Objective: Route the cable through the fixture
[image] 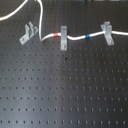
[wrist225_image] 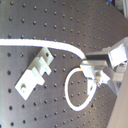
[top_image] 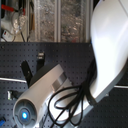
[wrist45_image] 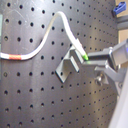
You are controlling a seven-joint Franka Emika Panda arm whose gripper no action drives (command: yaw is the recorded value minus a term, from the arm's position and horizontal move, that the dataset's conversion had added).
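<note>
The white cable [image: 75,37] runs through the middle and right grey clips, its red band [image: 55,36] left of the middle clip and its blue band [image: 86,36] between them. Left of the red band it climbs past the fixture [image: 27,32], the diagonal clip, and lies outside its prongs. The gripper is beyond the first exterior view. In the first wrist view, my gripper [wrist45_image: 86,57] is shut on the cable [wrist45_image: 55,20], right beside the fixture [wrist45_image: 70,66]. In the second wrist view, the cable [wrist225_image: 60,46] arches up above the fixture [wrist225_image: 35,72] and comes down to the gripper [wrist225_image: 93,70].
The black perforated board [image: 65,95] carries two square-facing grey clips, middle [image: 63,37] and right [image: 107,32]. In the second exterior view, the white arm [top_image: 107,45] and its black hoses [top_image: 70,102] fill most of the picture, with shelves behind.
</note>
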